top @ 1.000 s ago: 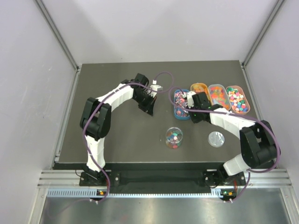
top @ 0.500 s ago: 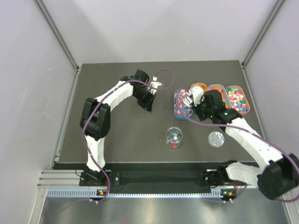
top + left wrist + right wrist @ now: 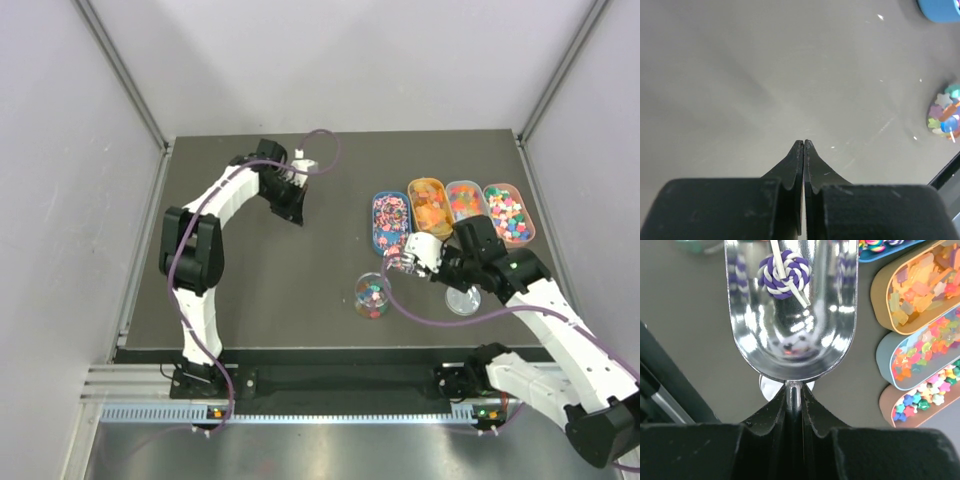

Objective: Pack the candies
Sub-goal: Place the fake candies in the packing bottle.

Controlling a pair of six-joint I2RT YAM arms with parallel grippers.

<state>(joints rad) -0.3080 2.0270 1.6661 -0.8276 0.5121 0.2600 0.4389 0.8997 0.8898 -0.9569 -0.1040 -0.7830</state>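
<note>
The right gripper [image 3: 794, 396] is pinched tight on the thin handle of a metal scoop [image 3: 792, 325], whose shiny bowl points away from the wrist. In the bowl lies one purple-and-white swirl lollipop [image 3: 785, 271] on a white stick. Seen from above, the scoop hangs between the near end of the blue tray [image 3: 375, 228] and a clear round cup [image 3: 359, 293], close to the cup's rim; whether it touches, I can't tell. The cup holds a small heap of mixed colours. The rest of the candies [image 3: 506, 214] sit in four oval trays in a row at the far right of the bench [image 3: 260, 290]: sprinkle-like bits, orange gummies, then bright pieces in the last two. A clear round lid [image 3: 461, 300] lies flat to the right of the cup, by the right arm. Well off to the left, the left gripper [image 3: 803, 145] hovers over bare bench with its fingers pressed together, holding nothing.
</note>
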